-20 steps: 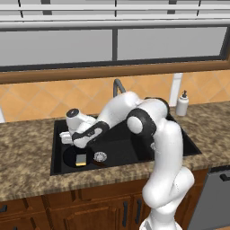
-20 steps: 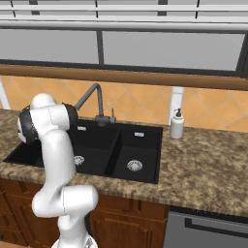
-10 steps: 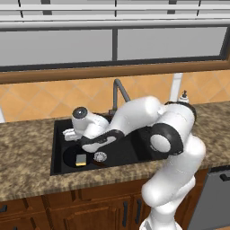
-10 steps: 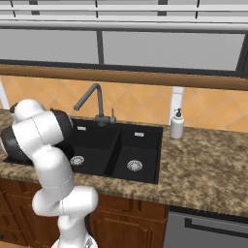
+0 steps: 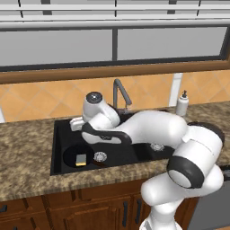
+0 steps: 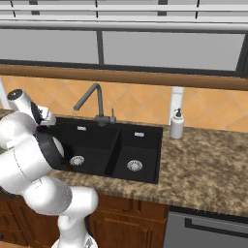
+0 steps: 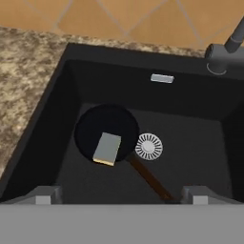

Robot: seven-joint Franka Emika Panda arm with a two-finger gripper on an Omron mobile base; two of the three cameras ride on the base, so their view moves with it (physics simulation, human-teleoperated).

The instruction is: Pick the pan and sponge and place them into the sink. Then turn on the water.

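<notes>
The gripper (image 7: pixel 122 194) has risen above the sink (image 7: pixel 43 124), jaws wide and empty. Inside it, the sponge (image 7: pixel 107 148) rests on the pan (image 7: pixel 90 127); the faucet (image 7: pixel 228 45) comes next.

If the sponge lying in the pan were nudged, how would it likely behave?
The sponge is a flat block, so it would probably slide, not roll. It looks small and likely light. Resting inside the pan in the sink, the pan's low rim may stop it.

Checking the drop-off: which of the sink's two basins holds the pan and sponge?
The larger basin, the left one in both base views. The pan lies on its floor with the sponge in it; the smaller basin holds neither.
</notes>
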